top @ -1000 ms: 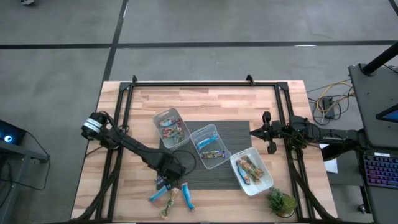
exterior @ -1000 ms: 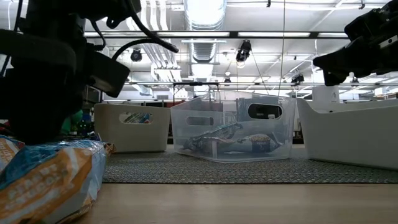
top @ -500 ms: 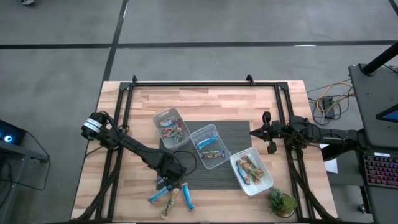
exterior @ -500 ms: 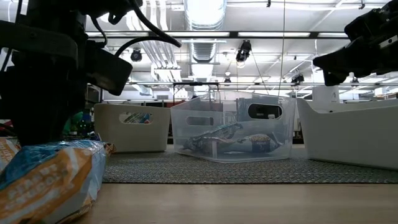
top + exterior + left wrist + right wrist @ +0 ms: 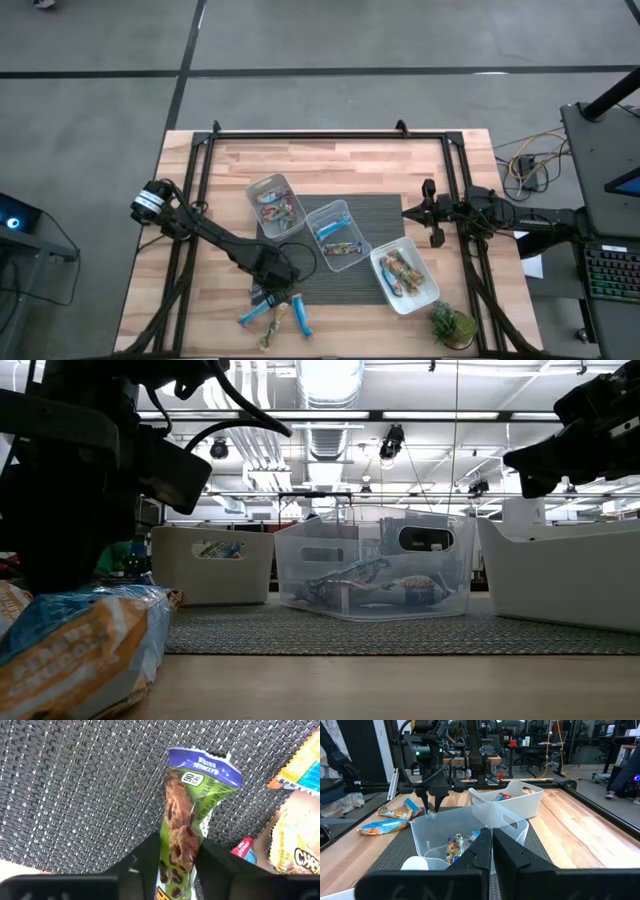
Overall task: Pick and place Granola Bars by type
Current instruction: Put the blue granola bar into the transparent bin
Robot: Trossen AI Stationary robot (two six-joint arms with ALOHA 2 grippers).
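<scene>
Left gripper [image 5: 177, 865] clamped across a green bar [image 5: 184, 827] at the mat's [image 5: 75, 795] near-left edge; bar's long axis runs straight out between your fingers; right gripper [image 5: 428, 213] together, parked far right.

Butcher-block table [image 5: 330, 160] with dark woven mat [image 5: 385, 215] in the middle. 1 clear and 2 white plastic tubs [image 5: 276, 205] [image 5: 335, 234] [image 5: 404, 274] in a diagonal row across it. Small green plant [image 5: 452, 325] at the near right corner.
</scene>
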